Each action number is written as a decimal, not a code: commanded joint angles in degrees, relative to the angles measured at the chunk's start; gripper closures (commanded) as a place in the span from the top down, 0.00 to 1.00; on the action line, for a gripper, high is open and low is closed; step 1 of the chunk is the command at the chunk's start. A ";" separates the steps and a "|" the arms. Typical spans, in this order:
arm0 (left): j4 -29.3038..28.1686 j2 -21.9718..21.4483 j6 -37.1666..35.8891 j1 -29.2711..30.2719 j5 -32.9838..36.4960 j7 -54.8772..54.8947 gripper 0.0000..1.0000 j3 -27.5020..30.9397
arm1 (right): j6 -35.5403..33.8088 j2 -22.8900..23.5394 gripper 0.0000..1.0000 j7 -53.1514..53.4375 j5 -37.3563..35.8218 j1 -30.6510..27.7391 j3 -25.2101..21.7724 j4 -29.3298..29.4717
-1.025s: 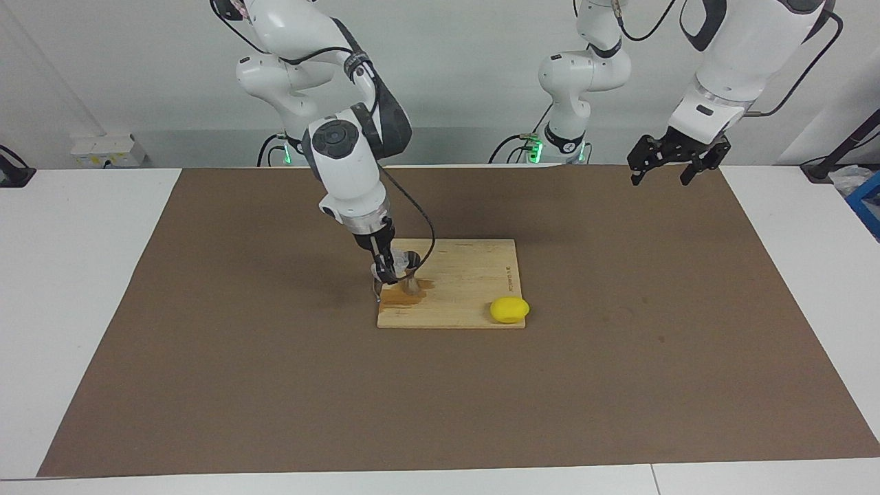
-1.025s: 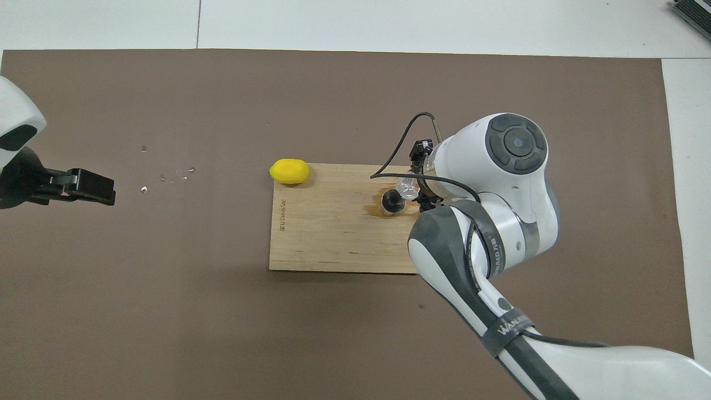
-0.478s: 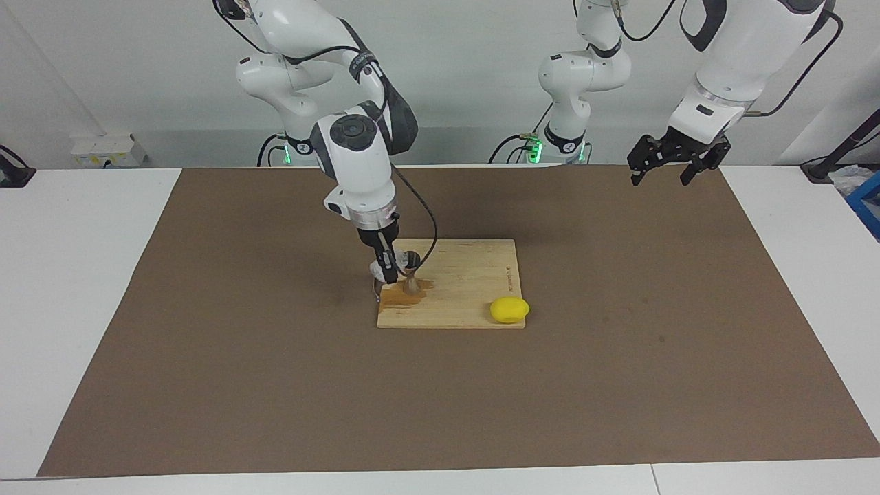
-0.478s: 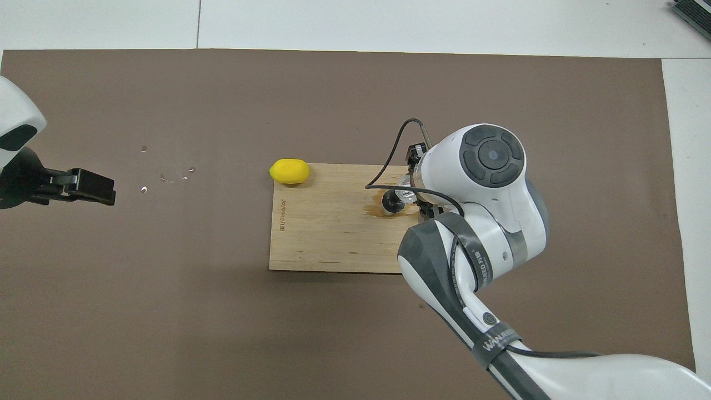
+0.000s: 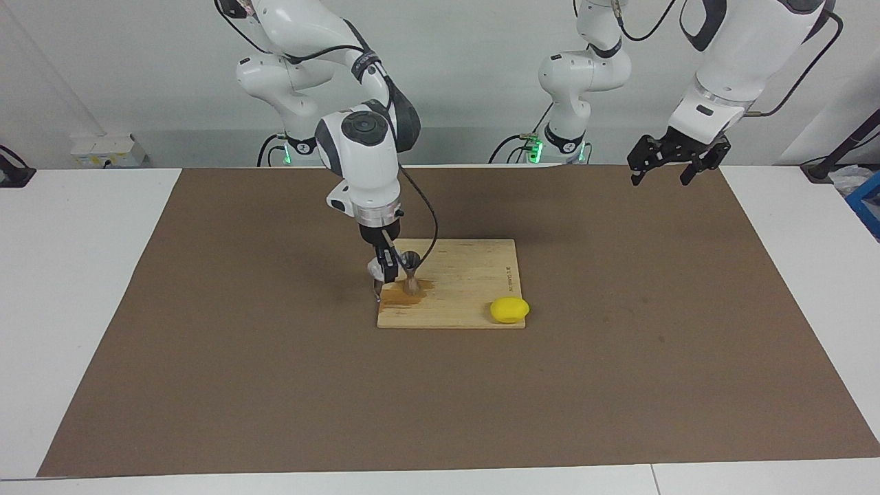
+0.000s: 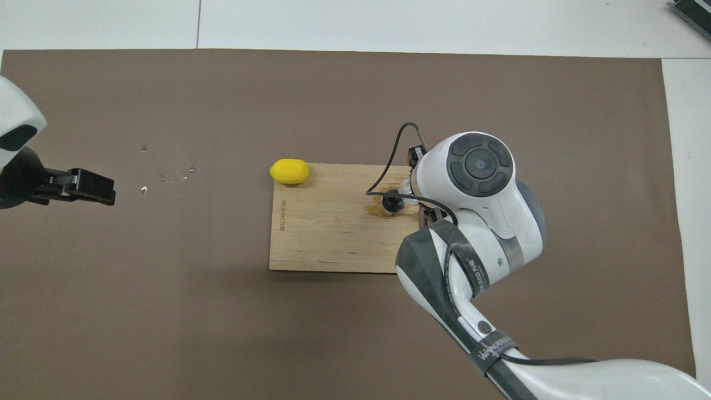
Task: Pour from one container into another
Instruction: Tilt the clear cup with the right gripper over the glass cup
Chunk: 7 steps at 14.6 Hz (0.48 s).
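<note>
A white table (image 5: 82, 275) is covered with a big brown mat (image 5: 275, 385), and a plain grey wall is seen at the robots' end.

The left gripper (image 5: 677, 161) is held up over the mat at the left arm's end of the table. Its fingers are spread apart and nothing is held in them. This arm is just waiting.

A wooden board (image 5: 467, 275) is laid in the middle of the mat. The right gripper (image 5: 388, 269) is lowered over the end of the board toward the right arm. Its fingers are squeezed tight on the small clear cup (image 5: 377, 268). The cup is kept just beside the top of the shiny metal jigger (image 5: 410, 275), which is stood upright on the board. The cup is mostly hidden by the arm, so how much it is tipped cannot be told.

A wet brown patch (image 5: 402, 294) is seen on the wood around the foot of the jigger. Some drink has probably been spilled there. So the pouring is likely going on now or nearly finished. How full the jigger is cannot be seen. What seems left is for the cup to be put down and let go.

Farther from the robots, a yellow lemon (image 5: 509, 310) is seen at the board's corner toward the left arm's end. It is not being touched.
</note>
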 commanded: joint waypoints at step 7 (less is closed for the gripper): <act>-0.80 -1.01 -0.60 -0.08 -0.60 0.13 1.00 0.34 | -0.34 -1.98 0.00 2.13 -2.27 1.36 0.05 -1.92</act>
